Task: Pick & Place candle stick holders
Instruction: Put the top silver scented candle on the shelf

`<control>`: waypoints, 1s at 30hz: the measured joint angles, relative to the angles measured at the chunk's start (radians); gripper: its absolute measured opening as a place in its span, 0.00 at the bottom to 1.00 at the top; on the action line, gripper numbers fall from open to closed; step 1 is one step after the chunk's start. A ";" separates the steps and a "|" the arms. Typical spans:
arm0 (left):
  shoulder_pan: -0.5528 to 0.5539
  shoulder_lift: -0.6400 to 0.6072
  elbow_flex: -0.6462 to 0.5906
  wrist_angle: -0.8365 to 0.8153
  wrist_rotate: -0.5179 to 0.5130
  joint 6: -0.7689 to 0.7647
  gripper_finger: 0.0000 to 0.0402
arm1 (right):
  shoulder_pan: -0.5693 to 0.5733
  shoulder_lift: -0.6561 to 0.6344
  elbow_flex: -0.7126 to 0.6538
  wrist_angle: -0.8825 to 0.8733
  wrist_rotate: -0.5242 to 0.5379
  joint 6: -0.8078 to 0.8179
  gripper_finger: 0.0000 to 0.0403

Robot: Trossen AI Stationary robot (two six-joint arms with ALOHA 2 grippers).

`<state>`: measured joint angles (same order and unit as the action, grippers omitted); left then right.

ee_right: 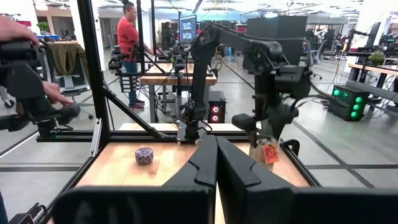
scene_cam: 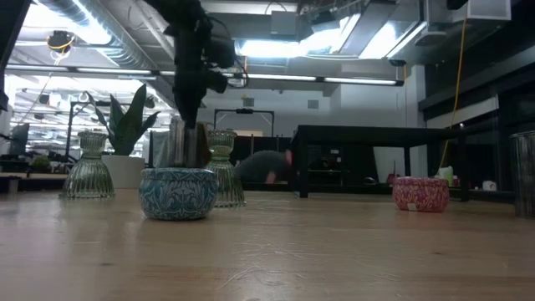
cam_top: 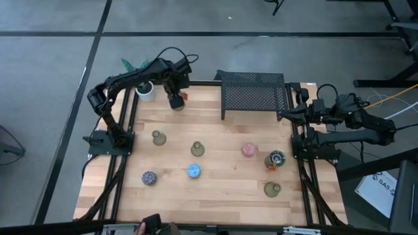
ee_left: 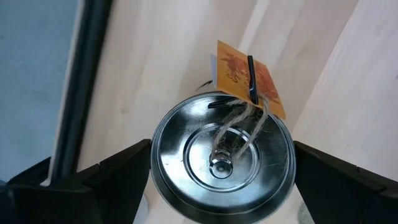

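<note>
My left gripper (cam_top: 175, 99) is at the table's far left, pointing down, shut on a silvery candle stick holder (ee_left: 221, 168) with a twine loop and an orange tag (ee_left: 245, 74). On the table stand three olive-green glass holders (cam_top: 158, 138) (cam_top: 197, 149) (cam_top: 272, 189). With them are a blue one (cam_top: 193, 171), a pink one (cam_top: 249, 150), a purple-speckled one (cam_top: 149, 177) and a second silvery one (cam_top: 276, 158). My right gripper (ee_right: 216, 163) waits shut over the table's right edge, pointing level. My left gripper pinches the silvery holder by its round side wall (ee_left: 155, 171), one finger (ee_left: 121, 171) on each opposite side. The fingers come from above, pointing down. The holder stays upright, lid up, and in the right wrist view it seems a little above the table (ee_right: 261, 149).
A black mesh rack (cam_top: 253, 93) stands at the far edge, right of my left gripper. A white pot with a green plant (cam_top: 145, 90) is in the far left corner, close beside the gripper. People move in the room beyond the table.
</note>
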<state>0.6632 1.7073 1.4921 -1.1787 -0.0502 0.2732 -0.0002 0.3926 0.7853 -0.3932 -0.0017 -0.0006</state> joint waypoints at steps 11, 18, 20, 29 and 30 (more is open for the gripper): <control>-0.014 0.000 0.149 -0.032 0.008 -0.069 0.88 | 0.000 0.000 0.000 0.000 0.000 0.000 0.02; -0.041 0.000 0.200 -0.030 0.011 -0.070 0.88 | 0.000 0.000 0.000 0.000 0.000 0.000 0.02; -0.047 0.000 0.212 -0.030 0.011 -0.070 0.88 | 0.000 0.000 0.000 0.000 0.000 0.000 0.02; -0.057 0.088 0.394 -0.104 0.011 -0.070 0.88 | 0.000 0.000 0.000 0.000 0.000 0.000 0.02; -0.057 0.110 0.429 -0.117 0.011 -0.069 0.88 | 0.000 0.000 0.000 0.000 0.000 0.000 0.02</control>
<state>0.6064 1.8170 1.9210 -1.2961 -0.0393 0.2041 -0.0002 0.3927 0.7853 -0.3935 -0.0017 -0.0006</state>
